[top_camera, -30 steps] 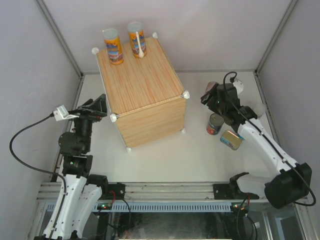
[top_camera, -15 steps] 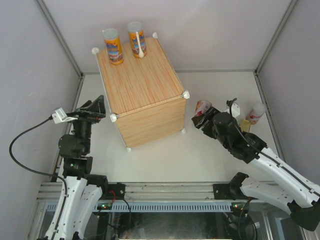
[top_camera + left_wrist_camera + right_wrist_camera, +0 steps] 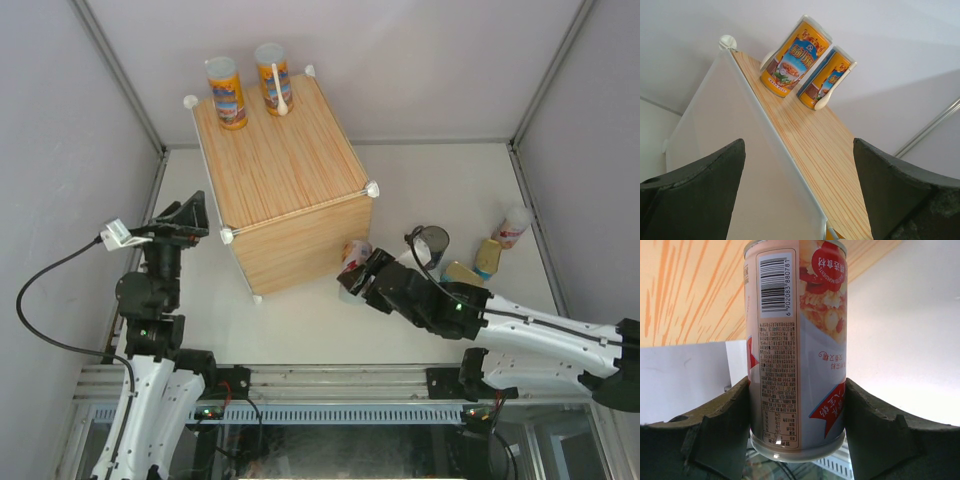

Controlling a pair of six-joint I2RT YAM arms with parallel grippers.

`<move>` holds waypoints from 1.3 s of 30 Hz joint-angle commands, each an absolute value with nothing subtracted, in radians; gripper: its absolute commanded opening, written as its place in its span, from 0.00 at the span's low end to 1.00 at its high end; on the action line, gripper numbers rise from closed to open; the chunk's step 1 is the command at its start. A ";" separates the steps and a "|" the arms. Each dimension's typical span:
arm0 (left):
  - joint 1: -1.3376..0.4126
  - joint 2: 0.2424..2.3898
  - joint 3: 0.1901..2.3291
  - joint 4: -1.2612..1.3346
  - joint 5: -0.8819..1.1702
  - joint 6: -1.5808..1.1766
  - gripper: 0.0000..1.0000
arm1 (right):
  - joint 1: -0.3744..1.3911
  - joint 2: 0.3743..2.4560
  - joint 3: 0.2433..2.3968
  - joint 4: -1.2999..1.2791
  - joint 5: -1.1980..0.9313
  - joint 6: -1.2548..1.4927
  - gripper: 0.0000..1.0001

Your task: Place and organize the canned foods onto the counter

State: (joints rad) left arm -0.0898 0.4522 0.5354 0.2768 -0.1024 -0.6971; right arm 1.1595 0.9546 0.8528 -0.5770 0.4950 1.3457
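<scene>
At the near edge, right of centre, the right claw [image 3: 358, 272] pinches a pale, red-labelled can [image 3: 352, 255], holding it just beside the front face of the counter [image 3: 285, 165], near its lower right corner and not yet on top. To the left, the left claw [image 3: 190, 215] stands spread and empty, close to the counter's near-left corner. Behind the right arm, a dark can [image 3: 432, 243], two flat gold tins [image 3: 462, 272] and one more pale can [image 3: 514, 226] remain on the white work surface [image 3: 300, 310]. At the far-left corner of the counter top, two orange cans [image 3: 227, 93] stand upright, just beside one another. Judgement on handling: the can is rigid metal with a smooth printed skin, likely weighty if full and apt to slip or swing. A hold across the cylinder wall near mid-height suits it best. The right wrist view shows what the overhead view cannot: the fingers [image 3: 715, 430] seated on opposite sides of the can's lower half, its base rim bare beneath, barcode facing the lens. The left wrist view alone shows the orange cans from the side, one carrying a white spoon [image 3: 832, 90] on its side. Only the overhead view shows the loose stock.
</scene>
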 commanded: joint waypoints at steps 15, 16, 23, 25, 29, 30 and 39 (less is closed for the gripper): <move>-0.078 0.438 0.528 0.318 -0.120 -0.701 0.92 | 1.190 1.124 0.821 -0.332 0.337 1.954 0.00; -0.077 0.439 0.529 0.316 -0.120 -0.702 0.93 | 1.185 1.135 0.816 -0.320 0.314 1.980 0.00; -0.072 0.446 0.531 0.312 -0.120 -0.696 0.93 | 1.165 1.144 0.749 -0.232 0.237 2.159 0.00; -0.070 0.449 0.528 0.316 -0.116 -0.700 0.93 | 1.157 1.134 0.731 -0.221 0.236 2.197 0.00; -0.065 0.455 0.527 0.319 -0.111 -0.702 0.93 | 1.138 1.115 0.697 -0.187 0.235 2.255 0.00; -0.062 0.455 0.527 0.320 -0.108 -0.704 0.93 | 1.134 1.112 0.684 -0.176 0.234 2.266 0.00; -0.040 0.470 0.523 0.333 -0.093 -0.712 0.92 | 1.058 1.184 0.621 0.040 0.175 2.349 0.00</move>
State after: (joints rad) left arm -0.0551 0.4606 0.5354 0.2836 -0.1051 -0.6987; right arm 1.0893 1.1706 0.5991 -0.2192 0.1951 2.0693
